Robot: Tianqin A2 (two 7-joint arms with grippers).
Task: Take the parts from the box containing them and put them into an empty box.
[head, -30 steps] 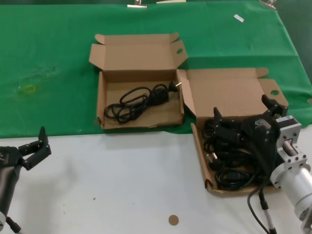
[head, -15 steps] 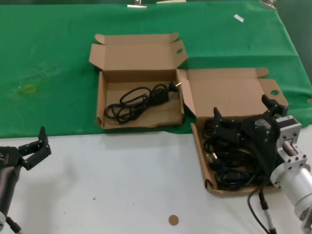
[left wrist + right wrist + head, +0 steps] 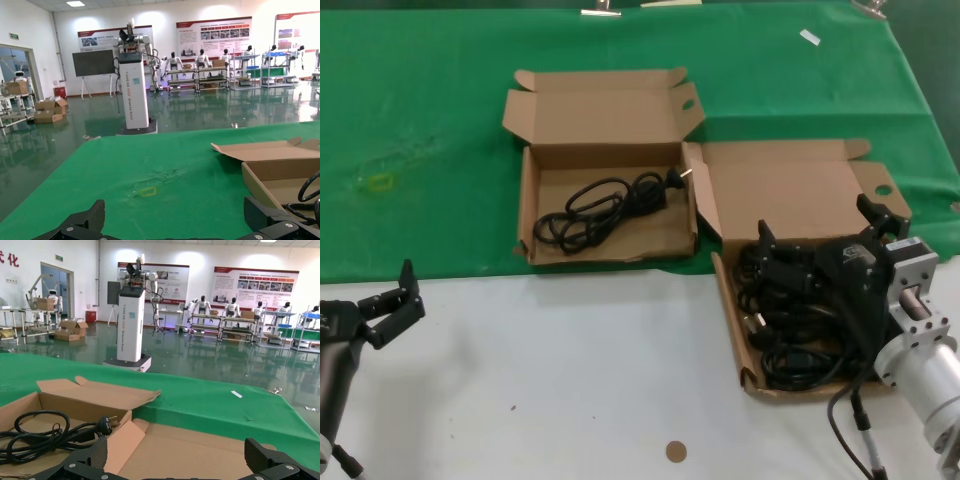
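The box with tall straight walls [image 3: 729, 305] lies at the right and holds a pile of black power cables [image 3: 790, 340]. My right gripper [image 3: 820, 228] is open and hovers just above that pile, holding nothing; the right wrist view shows its open fingers [image 3: 176, 449] over the box's lid [image 3: 210, 445]. The box with the low wavy front wall [image 3: 610, 252] lies left of it on the green cloth, with one coiled cable [image 3: 605, 205] inside, also seen in the right wrist view [image 3: 45, 435]. My left gripper [image 3: 400, 300] is open and parked at the front left.
A green cloth [image 3: 430, 120] covers the far half of the table, and the near half is white [image 3: 570, 370]. A yellow mark [image 3: 380, 182] lies on the cloth at the left, a white scrap [image 3: 809, 37] at the far right, and a brown disc [image 3: 676, 451] near the front edge.
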